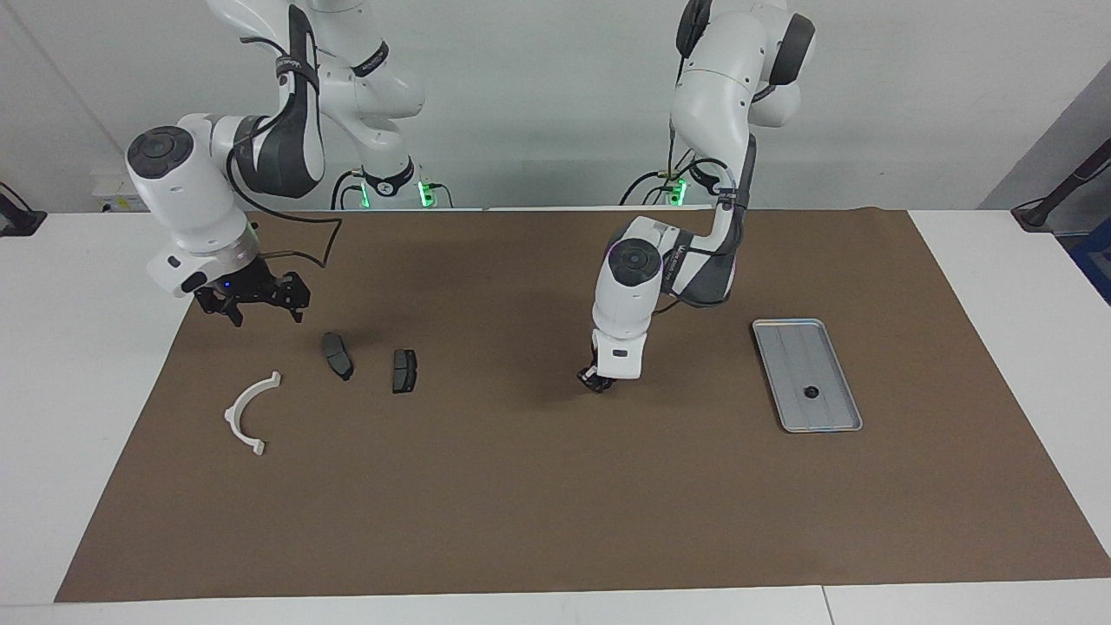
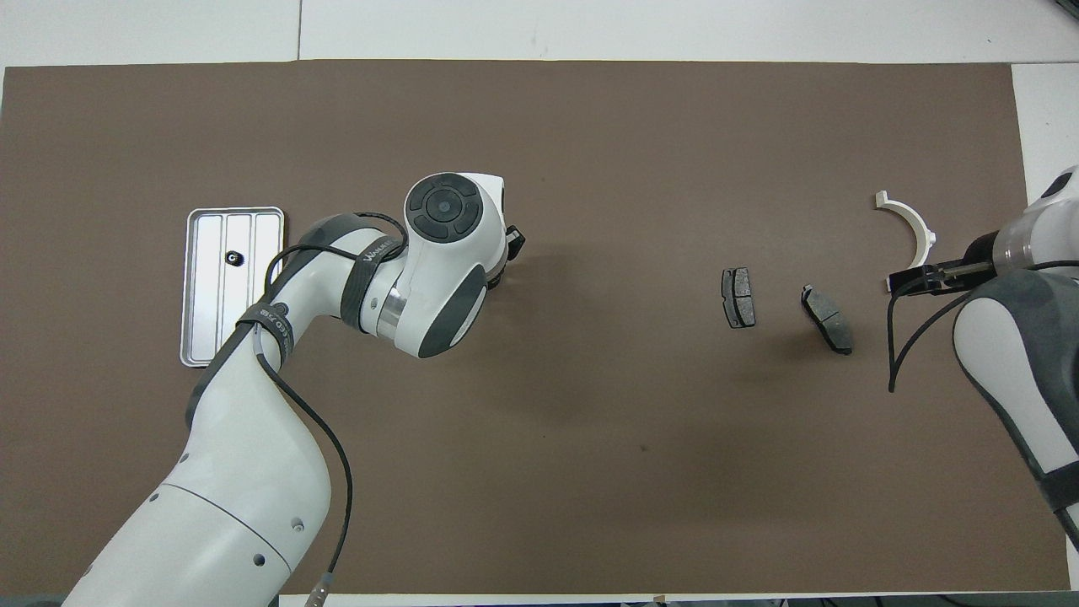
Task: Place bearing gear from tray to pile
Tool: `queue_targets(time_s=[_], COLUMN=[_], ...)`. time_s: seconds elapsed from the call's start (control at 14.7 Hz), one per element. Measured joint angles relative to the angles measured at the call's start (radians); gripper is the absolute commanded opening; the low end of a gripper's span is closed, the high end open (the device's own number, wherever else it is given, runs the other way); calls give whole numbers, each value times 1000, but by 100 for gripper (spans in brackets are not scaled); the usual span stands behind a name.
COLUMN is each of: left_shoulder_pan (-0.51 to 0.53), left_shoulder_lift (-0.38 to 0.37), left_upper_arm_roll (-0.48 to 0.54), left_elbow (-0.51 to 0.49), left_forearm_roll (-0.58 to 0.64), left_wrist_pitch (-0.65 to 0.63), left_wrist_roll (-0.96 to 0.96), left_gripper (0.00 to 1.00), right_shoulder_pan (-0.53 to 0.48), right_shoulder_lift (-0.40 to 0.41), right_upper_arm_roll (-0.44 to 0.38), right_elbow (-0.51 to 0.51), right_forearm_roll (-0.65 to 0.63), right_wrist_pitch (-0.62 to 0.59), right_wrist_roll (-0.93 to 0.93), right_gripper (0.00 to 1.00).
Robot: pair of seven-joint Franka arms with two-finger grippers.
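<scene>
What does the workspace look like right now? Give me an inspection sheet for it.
Surface: brown mat lying flat on a white table.
Job's things: tray toward the left arm's end, with one small dark part in it. The pile is toward the right arm's end: a white half-ring bracket and two dark pads, all lying apart.
Clutter: nothing seen.
Grippers: left gripper is low over bare mat between tray and pile; any load cannot be told. The right gripper is open and empty, in the air beside the pile; that arm waits.
Cables: black cable loops off the right arm, clear of the parts.
Surroundings: plain wall, green lights at the arm bases.
</scene>
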Motion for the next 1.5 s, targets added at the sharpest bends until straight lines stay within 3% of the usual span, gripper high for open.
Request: queue_targets(time_s=[0.14,0.2,0.34,0.68,0.89,1.16,1.5], left_shoulder_pan=[0,0,0,1,32,197,446], left_shoulder_lift=[1,1,1,-3,-43,-155,-214], left_upper_arm_roll=[0,0,0,13,37,46,48], left_elbow=[-1,-1,-1,16,32,-3,-82], left_forearm_roll=[1,2,2,5,18,24,25], left_wrist_pitch=[3,3,4,-5,-92,-214,-219], left_wrist_roll=[-5,-7,-8,-13,33,347,783], left_gripper=[0,19,100,100,100,100,81], right_shoulder_pan=[0,0,7,60,110,227,448], right_shoulder_lift=[6,18,69,210,289,370,404], right_upper_arm_roll=[0,1,5,13,14,17,18], right_elbow=[5,19,76,280,422,498,546], right_forearm_roll=[5,5,7,17,17,17,5], right_wrist_pitch=[0,0,0,-85,-163,-176,-178], right_wrist_roll=[0,0,0,35,119,280,591], right_gripper=[97,97,97,97,96,95,95])
